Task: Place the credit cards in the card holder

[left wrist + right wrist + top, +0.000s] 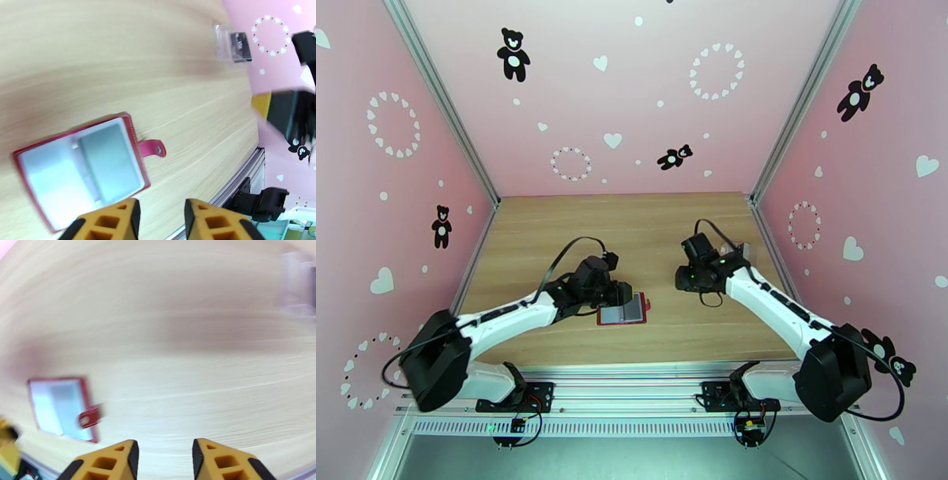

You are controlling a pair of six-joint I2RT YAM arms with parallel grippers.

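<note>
The red card holder (622,311) lies open on the table, pale grey inside up, with its snap tab (152,148) sticking out. My left gripper (621,294) hovers at its near-left edge. In the left wrist view the gripper (162,216) is open with nothing between its fingers, and the holder (79,165) lies just ahead. My right gripper (686,278) is over bare wood right of the holder. In the right wrist view it (164,457) stands open and empty. A dark credit card (241,45) sits inside a clear plastic box.
The clear plastic box (736,251) stands at the right side of the table, just behind my right wrist, and appears blurred in the right wrist view (296,283). Pink walls close the table in on three sides. Bare wood stretches behind both arms.
</note>
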